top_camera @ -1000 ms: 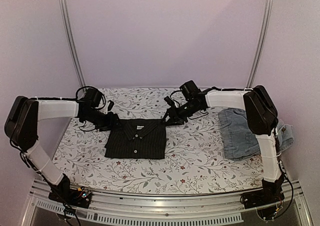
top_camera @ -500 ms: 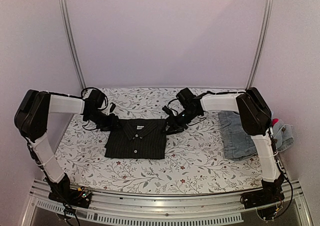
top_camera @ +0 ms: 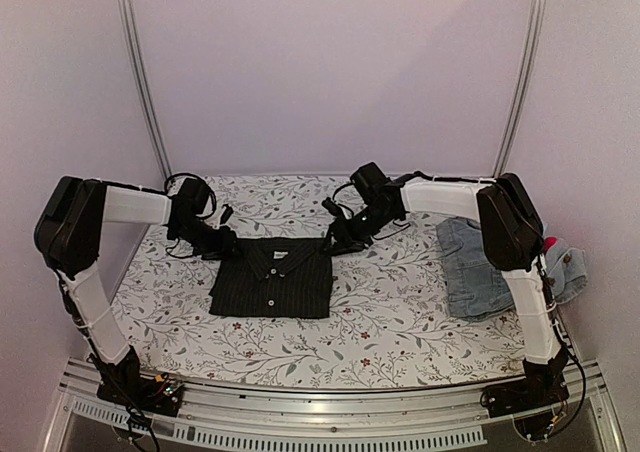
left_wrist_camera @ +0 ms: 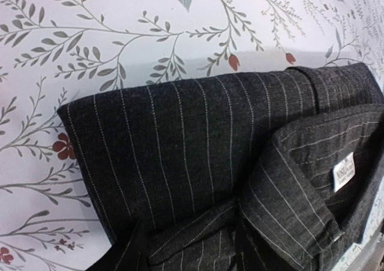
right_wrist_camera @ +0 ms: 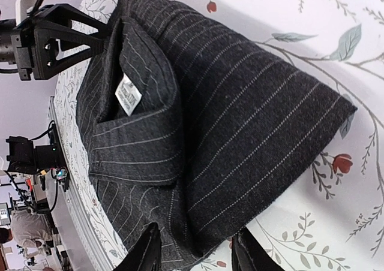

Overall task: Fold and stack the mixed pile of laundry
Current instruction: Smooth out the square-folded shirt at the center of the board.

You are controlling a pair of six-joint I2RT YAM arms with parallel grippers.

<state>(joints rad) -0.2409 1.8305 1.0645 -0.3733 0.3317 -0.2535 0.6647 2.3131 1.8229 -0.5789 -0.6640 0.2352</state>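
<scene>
Astride shirt (top_camera: 272,284) shoulders, tools (top_camera: 224,246) (top_camera: 336,240) half-open

Open table strip (top_camera: 388,294) between pinstriped shirt (top_camera: 272,282) and denim (top_camera: 475,272); near edge free before shirt.

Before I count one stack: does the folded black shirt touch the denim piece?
Apart. The top view shows bare floral table between the black shirt and the denim piece.

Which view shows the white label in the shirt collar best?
Right wrist: the label sits whole, away from the edges. Left wrist shows it near the right edge; from the top it is too small.
</scene>
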